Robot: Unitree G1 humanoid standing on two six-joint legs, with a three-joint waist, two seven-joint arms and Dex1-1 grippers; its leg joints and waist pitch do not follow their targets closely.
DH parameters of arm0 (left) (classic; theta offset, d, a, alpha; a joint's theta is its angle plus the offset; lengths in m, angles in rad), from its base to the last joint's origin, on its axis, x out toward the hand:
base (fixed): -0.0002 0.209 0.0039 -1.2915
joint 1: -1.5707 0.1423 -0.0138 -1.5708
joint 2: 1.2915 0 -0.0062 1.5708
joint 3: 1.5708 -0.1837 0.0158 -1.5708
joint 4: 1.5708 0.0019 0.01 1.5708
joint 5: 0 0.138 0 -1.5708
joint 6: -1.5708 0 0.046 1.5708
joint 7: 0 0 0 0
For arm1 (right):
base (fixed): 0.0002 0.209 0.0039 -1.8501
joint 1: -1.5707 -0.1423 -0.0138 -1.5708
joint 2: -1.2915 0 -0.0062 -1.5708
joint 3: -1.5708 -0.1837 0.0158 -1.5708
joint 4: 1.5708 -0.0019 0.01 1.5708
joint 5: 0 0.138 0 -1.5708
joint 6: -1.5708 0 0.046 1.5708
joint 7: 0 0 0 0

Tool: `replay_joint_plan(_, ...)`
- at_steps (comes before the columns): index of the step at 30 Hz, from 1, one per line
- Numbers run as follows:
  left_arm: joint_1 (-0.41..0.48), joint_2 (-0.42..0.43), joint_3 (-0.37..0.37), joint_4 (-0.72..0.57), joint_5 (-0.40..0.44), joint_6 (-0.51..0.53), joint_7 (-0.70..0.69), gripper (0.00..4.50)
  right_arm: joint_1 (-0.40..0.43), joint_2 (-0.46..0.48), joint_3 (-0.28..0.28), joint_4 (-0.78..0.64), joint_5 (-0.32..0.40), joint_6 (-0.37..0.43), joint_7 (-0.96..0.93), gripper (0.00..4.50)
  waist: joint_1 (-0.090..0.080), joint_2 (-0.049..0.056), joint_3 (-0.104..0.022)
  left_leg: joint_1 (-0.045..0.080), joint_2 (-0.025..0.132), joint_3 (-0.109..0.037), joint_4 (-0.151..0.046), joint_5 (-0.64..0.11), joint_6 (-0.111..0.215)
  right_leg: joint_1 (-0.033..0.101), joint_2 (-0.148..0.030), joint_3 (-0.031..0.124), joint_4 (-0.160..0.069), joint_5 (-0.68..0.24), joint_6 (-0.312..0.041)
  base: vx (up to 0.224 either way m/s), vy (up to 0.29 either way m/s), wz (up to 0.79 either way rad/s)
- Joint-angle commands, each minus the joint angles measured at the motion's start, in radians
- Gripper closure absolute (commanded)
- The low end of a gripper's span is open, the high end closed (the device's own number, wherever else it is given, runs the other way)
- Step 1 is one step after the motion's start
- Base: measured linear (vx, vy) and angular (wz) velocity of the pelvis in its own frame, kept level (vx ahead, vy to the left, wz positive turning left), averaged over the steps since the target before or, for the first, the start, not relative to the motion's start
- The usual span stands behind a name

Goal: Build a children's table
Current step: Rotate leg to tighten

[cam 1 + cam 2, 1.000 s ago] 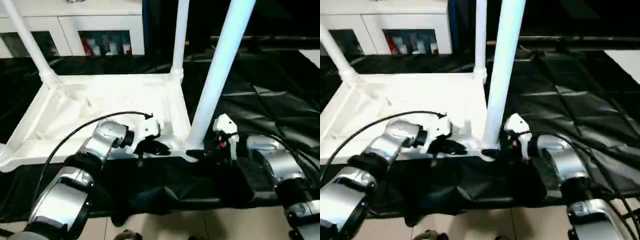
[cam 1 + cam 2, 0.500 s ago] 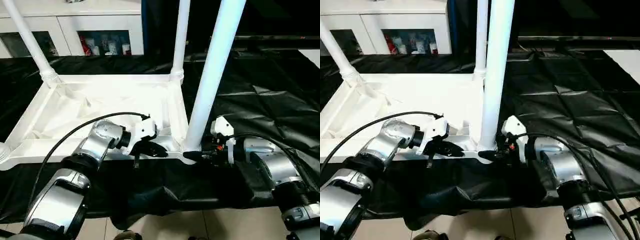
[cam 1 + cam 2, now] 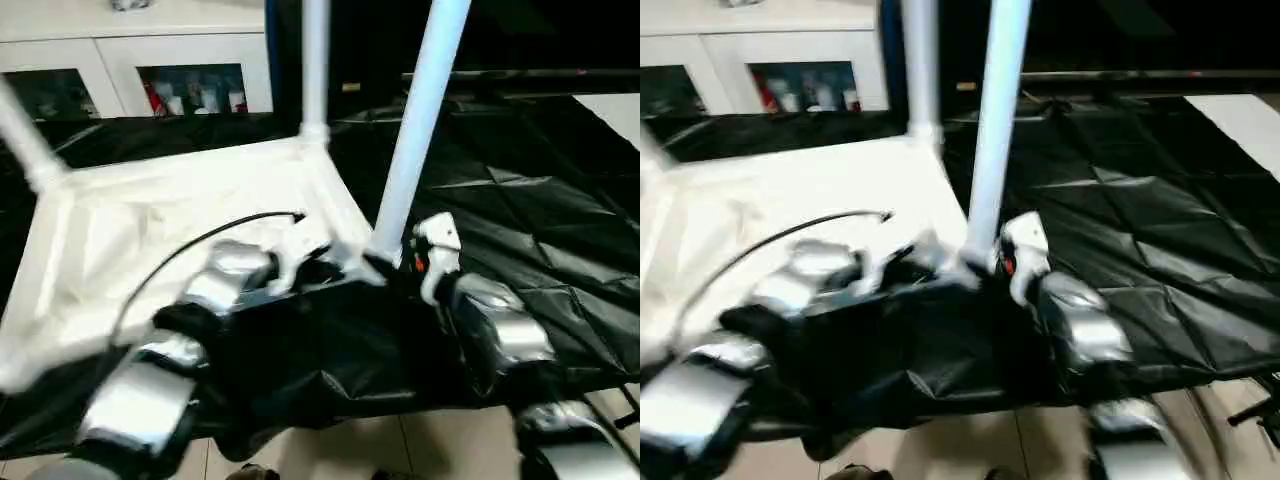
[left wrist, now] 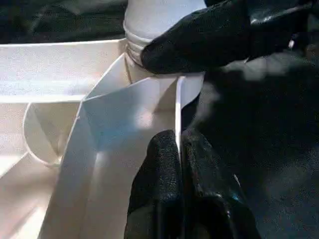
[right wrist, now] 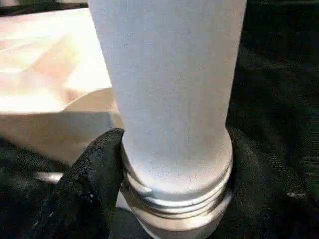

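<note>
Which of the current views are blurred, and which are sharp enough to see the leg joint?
Both eye views are motion-blurred, the silver forearms smeared. The left wrist view is sharper, black fingers pinching the white plastic tabletop's rim. The right wrist view shows the white tube leg and its threaded base clearly.

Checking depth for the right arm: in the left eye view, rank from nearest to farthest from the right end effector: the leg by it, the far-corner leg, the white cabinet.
1. Near leg, touching the right end effector.
2. Far-corner leg, behind, leftward.
3. White cabinet, background.
</note>
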Motion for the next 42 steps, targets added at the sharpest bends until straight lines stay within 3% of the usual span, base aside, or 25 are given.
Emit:
replay_joint_plan(1, -0.037, -0.042, 0.045, 0.033, -0.017, 0.027, 0.129, 4.50, -0.033, 0.051, -0.021, 0.105, 0.001, 0.000, -0.116, 1.76, -0.003, -0.007, -0.075, 0.030, 0.073, -0.055, -0.081, -0.348, -0.022, 0.030, -0.079, 0.044, -0.079, -0.393, -0.214, 0.000, 0.000, 0.00)
replay_joint_plan(4, -0.043, -0.070, 0.026, 0.039, -0.006, 0.008, 0.123, 4.50, -0.067, 0.092, 0.001, 0.129, -0.013, -0.030, -0.091, 1.76, -0.002, -0.009, -0.078, 0.028, 0.073, -0.051, -0.078, -0.314, 0.005, 0.036, -0.079, 0.045, -0.077, -0.336, -0.221, 0.000, 0.000, 0.00)
replay_joint_plan(7, -0.034, -0.064, 0.018, 0.031, -0.006, -0.003, 0.087, 4.50, -0.069, 0.096, 0.021, 0.111, -0.021, -0.063, -0.014, 1.06, 0.002, -0.013, -0.080, 0.022, 0.073, -0.049, -0.076, -0.269, 0.040, 0.043, -0.080, 0.044, -0.070, -0.295, -0.230, 0.000, 0.000, 0.00)
replay_joint_plan(11, -0.012, -0.024, 0.012, 0.019, -0.004, -0.023, 0.013, 4.50, -0.049, 0.061, 0.066, 0.079, -0.034, -0.092, 0.110, 0.84, 0.002, -0.025, -0.077, 0.019, 0.075, -0.049, -0.074, -0.261, 0.062, 0.045, -0.083, 0.042, -0.073, -0.344, -0.224, 0.000, 0.000, 0.00)
replay_joint_plan(12, -0.008, -0.017, 0.009, 0.017, -0.003, -0.032, -0.003, 4.50, -0.045, 0.052, 0.071, 0.075, -0.033, -0.098, 0.129, 0.84, 0.002, -0.023, -0.076, 0.018, 0.075, -0.050, -0.074, -0.261, 0.063, 0.045, -0.084, 0.042, -0.073, -0.353, -0.223, 0.000, 0.000, 0.00)
replay_joint_plan(15, 0.025, 0.030, -0.011, -0.014, -0.006, -0.068, -0.111, 4.50, -0.016, -0.009, 0.087, 0.027, -0.020, -0.110, 0.238, 0.84, 0.002, -0.033, -0.074, 0.020, 0.077, -0.049, -0.075, -0.272, 0.063, 0.043, -0.082, 0.041, -0.077, -0.396, -0.208, 0.000, 0.000, 0.00)
replay_joint_plan(16, 0.037, 0.043, -0.017, -0.028, -0.009, -0.083, -0.150, 4.50, -0.008, -0.026, 0.085, 0.013, -0.017, -0.111, 0.270, 0.84, 0.007, -0.025, -0.074, 0.019, 0.083, -0.051, -0.078, -0.266, 0.063, 0.043, -0.082, 0.043, -0.072, -0.389, -0.208, 0.000, 0.000, 0.00)
replay_joint_plan(17, 0.056, 0.065, -0.028, -0.053, -0.014, -0.097, -0.207, 4.50, 0.005, -0.055, 0.087, -0.011, -0.013, -0.108, 0.316, 0.84, 0.005, -0.031, -0.075, 0.018, 0.083, -0.049, -0.078, -0.264, 0.064, 0.042, -0.079, 0.042, -0.070, -0.380, -0.212, 0.000, 0.000, 0.00)
replay_joint_plan(20, 0.104, 0.119, -0.056, -0.128, -0.034, -0.096, -0.363, 4.50, 0.032, -0.129, 0.103, -0.062, -0.012, -0.097, 0.447, 0.84, 0.018, -0.028, -0.073, 0.021, 0.088, -0.044, -0.077, -0.257, 0.065, 0.040, -0.080, 0.043, -0.064, -0.364, -0.228, 0.000, 0.000, 0.00)
replay_joint_plan(25, 0.153, 0.187, -0.080, -0.211, -0.052, -0.094, -0.507, 4.50, 0.054, -0.227, 0.139, -0.115, -0.002, -0.064, 0.630, 0.84, 0.039, -0.028, -0.071, 0.028, 0.093, -0.044, -0.081, -0.283, 0.039, 0.033, -0.084, 0.047, -0.066, -0.403, -0.214, 0.000, 0.000, 0.00)
replay_joint_plan(30, 0.175, 0.210, -0.079, -0.250, -0.059, -0.080, -0.544, 4.50, 0.050, -0.263, 0.160, -0.120, -0.011, -0.053, 0.713, 0.84, 0.045, -0.033, -0.071, 0.030, 0.093, -0.046, -0.084, -0.296, 0.011, 0.032, -0.085, 0.049, -0.063, -0.400, -0.215, 0.000, 0.000, 0.00)
replay_joint_plan(31, 0.179, 0.213, -0.079, -0.259, -0.061, -0.075, -0.547, 4.50, 0.048, -0.265, 0.161, -0.119, -0.011, -0.052, 0.720, 0.84, 0.045, -0.041, -0.072, 0.029, 0.092, -0.045, -0.083, -0.290, 0.013, 0.033, -0.085, 0.049, -0.062, -0.392, -0.216, 0.000, 0.000, 0.00)
replay_joint_plan(33, 0.181, 0.215, -0.077, -0.268, -0.064, -0.072, -0.545, 4.50, 0.041, -0.263, 0.159, -0.110, -0.009, -0.051, 0.723, 1.09, 0.047, -0.037, -0.072, 0.028, 0.091, -0.044, -0.082, -0.276, 0.017, 0.032, -0.085, 0.050, -0.061, -0.388, -0.216, 0.000, 0.000, 0.00)
replay_joint_plan(42, 0.180, 0.212, -0.070, -0.290, -0.073, -0.055, -0.541, 4.50, 0.049, -0.248, 0.155, -0.118, 0.013, -0.021, 0.733, 1.64, 0.047, -0.037, -0.073, 0.028, 0.090, -0.045, -0.080, -0.266, 0.018, 0.034, -0.084, 0.049, -0.061, -0.384, -0.216, 0.000, 0.000, 0.00)
